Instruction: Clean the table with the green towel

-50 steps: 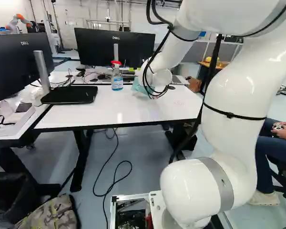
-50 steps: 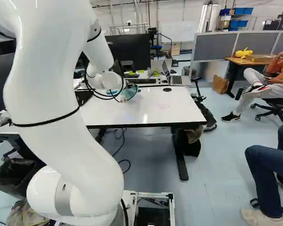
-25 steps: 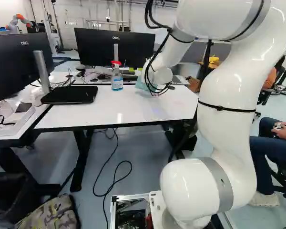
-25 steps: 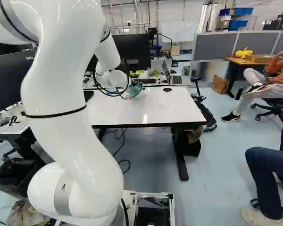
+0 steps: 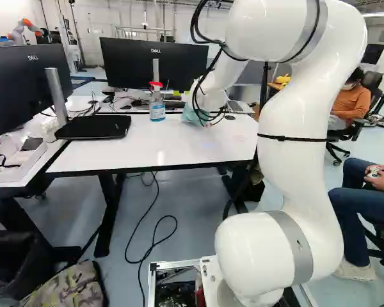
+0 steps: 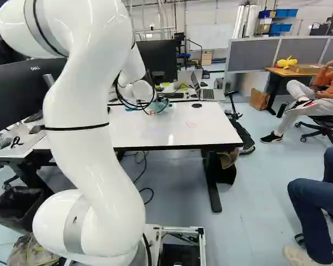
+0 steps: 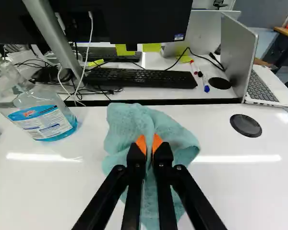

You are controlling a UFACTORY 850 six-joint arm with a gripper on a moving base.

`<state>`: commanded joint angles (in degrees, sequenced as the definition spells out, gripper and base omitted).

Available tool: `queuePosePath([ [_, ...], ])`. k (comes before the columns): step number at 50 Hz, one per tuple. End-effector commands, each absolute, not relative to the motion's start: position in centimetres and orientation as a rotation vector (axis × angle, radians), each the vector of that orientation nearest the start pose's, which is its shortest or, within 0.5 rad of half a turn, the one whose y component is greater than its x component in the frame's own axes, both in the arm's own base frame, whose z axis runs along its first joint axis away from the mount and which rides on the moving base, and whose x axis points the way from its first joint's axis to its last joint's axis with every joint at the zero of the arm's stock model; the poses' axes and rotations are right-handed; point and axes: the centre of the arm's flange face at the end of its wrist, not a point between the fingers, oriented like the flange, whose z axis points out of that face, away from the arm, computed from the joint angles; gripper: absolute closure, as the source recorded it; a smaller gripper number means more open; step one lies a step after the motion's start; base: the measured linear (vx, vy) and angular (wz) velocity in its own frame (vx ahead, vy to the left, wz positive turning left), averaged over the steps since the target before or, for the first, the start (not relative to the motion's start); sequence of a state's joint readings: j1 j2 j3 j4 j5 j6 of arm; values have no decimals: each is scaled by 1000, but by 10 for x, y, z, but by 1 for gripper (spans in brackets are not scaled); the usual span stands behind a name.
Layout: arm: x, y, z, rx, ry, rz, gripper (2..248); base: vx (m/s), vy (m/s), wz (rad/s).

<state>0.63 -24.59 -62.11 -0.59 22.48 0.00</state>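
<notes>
In the left base view, the arm [image 5: 299, 166] reaches over the white table [image 5: 134, 153], and the green towel [image 5: 191, 115] is at its end, by the far edge. The spray bottle [image 5: 157, 110] stands just beside it, and a closed black laptop sits at the table's far left corner. The wide white stretch nearer the robot has no towel on it, so I would count it as work to check or wipe (whether it has had a pass, one frame cannot say).

In the right base view, a faint red mark [image 6: 192, 124] shows on the table, on the robot's side of the black disc [image 6: 196, 105] and apart from the towel. That mark is the plainest sign that the job is unfinished. The towel itself is partly hidden by the arm's cables, so this view tells little about the grip.

In the wrist view, the gripper [image 7: 149, 143] has its two orange pads [image 7: 141, 143] pinching a fold of the towel, with the rest bunched and spread around them on the tabletop. The cloth is in hand and in place for wiping, then (a good part of the setting up). I cannot make out any dirt beside it, nor the red mark. Left to do, as I judge it: wipe over that mark, cover the open surface, and mind the bottle.
</notes>
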Motion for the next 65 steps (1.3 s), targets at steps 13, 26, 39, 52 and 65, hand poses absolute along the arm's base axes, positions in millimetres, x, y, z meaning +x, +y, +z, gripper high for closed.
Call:
queuePosePath([
  [13, 640, 6, 417, -2742, -28, -1528, 216, 0, 0, 0],
  [26, 644, 6, 402, -2757, -28, -1500, 216, 0, 0, 0],
  [39, 647, 6, 386, -2774, -28, -1469, 216, 0, 0, 0],
  [52, 647, 6, 386, -2775, -28, -1467, 216, 0, 0, 0],
  [65, 646, 6, 384, -2790, -28, -1438, 216, 0, 0, 0],
])
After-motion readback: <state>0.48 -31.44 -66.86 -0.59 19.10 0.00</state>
